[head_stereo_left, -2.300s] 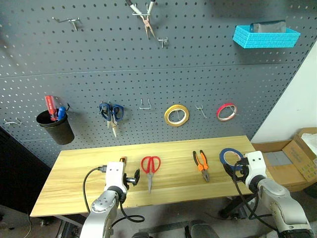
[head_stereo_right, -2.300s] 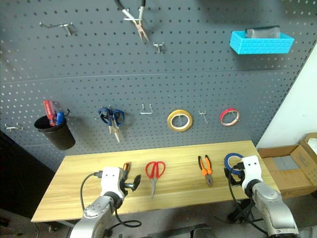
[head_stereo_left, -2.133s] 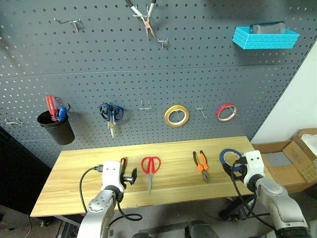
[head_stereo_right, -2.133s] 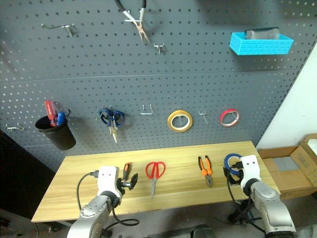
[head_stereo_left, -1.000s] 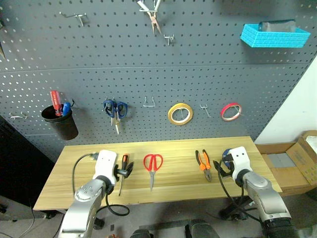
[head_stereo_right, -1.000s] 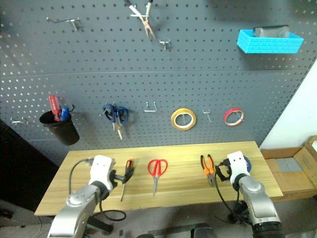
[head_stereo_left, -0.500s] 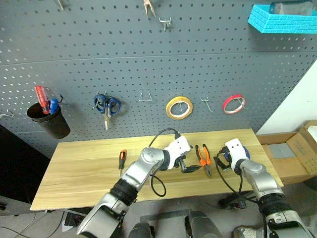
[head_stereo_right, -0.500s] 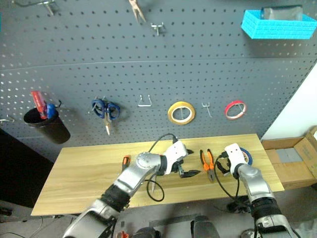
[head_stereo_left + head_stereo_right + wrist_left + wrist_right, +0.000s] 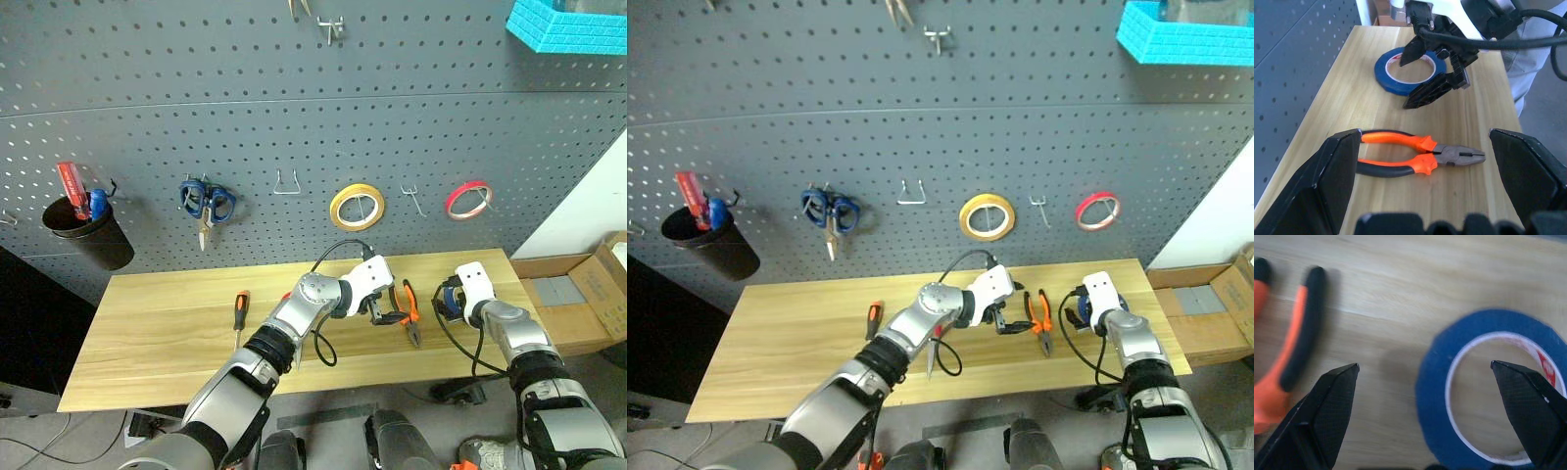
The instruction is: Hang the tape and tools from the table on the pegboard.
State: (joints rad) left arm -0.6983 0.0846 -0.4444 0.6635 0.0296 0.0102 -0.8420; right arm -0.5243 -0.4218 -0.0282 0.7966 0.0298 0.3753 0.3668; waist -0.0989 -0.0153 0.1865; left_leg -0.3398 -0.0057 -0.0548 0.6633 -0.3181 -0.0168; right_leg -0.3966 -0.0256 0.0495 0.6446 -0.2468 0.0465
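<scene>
- Since a second ago, the left gripper (image 9: 390, 315) has swung across the table (image 9: 157, 338) from beside the screwdriver (image 9: 239, 311) to just beside the pliers (image 9: 1418, 159); its jaws are spread wide, empty.
- Right gripper (image 9: 1436, 66) hangs over the blue tape (image 9: 1484, 396) at the table's right end, jaws apart, nothing grasped.
- Red scissors lie mostly hidden behind the left arm.
- On the pegboard (image 9: 196, 117), a black cup (image 9: 86, 235) holds red and blue handled items.
- A turquoise basket (image 9: 1185, 39) sits upper right; contents unclear.
</scene>
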